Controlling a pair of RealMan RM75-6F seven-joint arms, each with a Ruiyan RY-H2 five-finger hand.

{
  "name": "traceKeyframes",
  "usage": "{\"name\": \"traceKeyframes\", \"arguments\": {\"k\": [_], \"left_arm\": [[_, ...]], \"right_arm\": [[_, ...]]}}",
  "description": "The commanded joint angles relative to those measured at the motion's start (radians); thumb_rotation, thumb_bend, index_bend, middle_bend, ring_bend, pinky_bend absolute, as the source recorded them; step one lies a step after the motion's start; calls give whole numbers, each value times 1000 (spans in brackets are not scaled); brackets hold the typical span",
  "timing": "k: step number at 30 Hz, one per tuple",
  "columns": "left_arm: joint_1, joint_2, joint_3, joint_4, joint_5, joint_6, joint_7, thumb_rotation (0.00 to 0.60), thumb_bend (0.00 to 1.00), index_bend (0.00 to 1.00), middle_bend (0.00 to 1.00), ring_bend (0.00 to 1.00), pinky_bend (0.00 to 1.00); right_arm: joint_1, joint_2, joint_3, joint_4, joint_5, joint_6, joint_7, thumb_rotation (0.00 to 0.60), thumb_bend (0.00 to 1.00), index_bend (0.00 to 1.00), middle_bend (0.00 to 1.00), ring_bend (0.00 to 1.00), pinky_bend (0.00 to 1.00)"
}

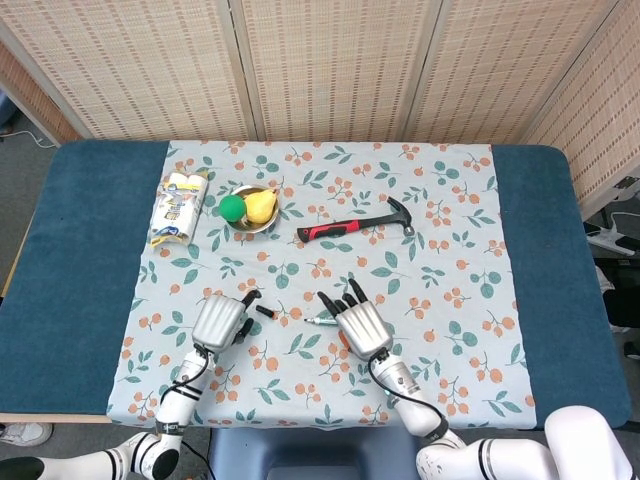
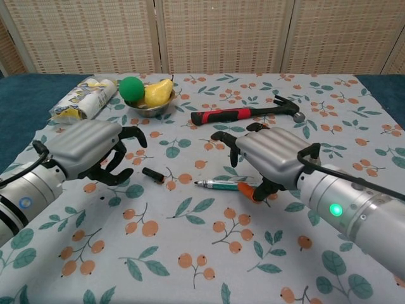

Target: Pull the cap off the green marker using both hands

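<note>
Floral-clothed desk (image 2: pixel 190 266) | cap (image 2: pixel 152 175) lying off, just left of marker (image 2: pixel 223 185) | left hand (image 2: pixel 88 150) hovering beside cap, fingers apart, empty | right hand (image 2: pixel 269 157) spreading over marker, gripping nothing | pull looking done

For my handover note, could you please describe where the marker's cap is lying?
On the floral tablecloth, look near the front edge between the two hands. The cap lies just beside the left hand, a short black stub, unlike the longer green marker by the right hand.
</note>
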Motion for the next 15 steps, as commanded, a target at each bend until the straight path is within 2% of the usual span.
{"name": "traceKeyframes", "arguments": {"k": [1,4,6,7,8,9,10,11,13,15], "left_arm": [[13,44,12,-61,23,27,-17,600,364,282,755,855,928],[48,131,41,-170,71,85,-63,600,361,264,733,830,914],[91,226,85,-249,116,136,-116,600,361,231,626,708,870],[113,274,108,-281,135,159,-140,600,361,196,511,582,837],[147,342,143,-324,154,189,-178,600,362,150,372,429,783],[175,392,169,-354,169,217,-211,600,361,119,289,332,737],[204,439,195,-377,186,250,-250,600,361,70,176,190,634],[242,493,231,-397,211,295,-315,600,362,39,113,99,535],[295,558,280,-394,246,359,-418,600,363,11,42,19,379],[350,593,312,-331,274,430,-489,600,365,0,2,0,243]], "right_arm": [[-23,74,2,-99,-22,37,0,600,273,0,252,162,2],[-63,193,-26,-231,-68,84,11,600,252,0,198,110,0],[-103,306,-82,-316,-126,123,11,600,242,0,141,52,0],[-122,356,-112,-346,-156,142,10,600,237,0,103,25,0],[-153,419,-157,-378,-198,171,18,600,232,0,62,5,0],[-180,463,-191,-392,-231,198,30,600,229,0,30,0,0],[-209,501,-223,-396,-265,229,47,600,228,0,10,0,0],[-252,544,-262,-386,-308,279,76,600,227,0,2,0,0],[-324,579,-295,-338,-354,375,117,600,226,0,0,0,0],[-406,583,-308,-263,-359,471,150,600,225,0,0,0,0]]}}
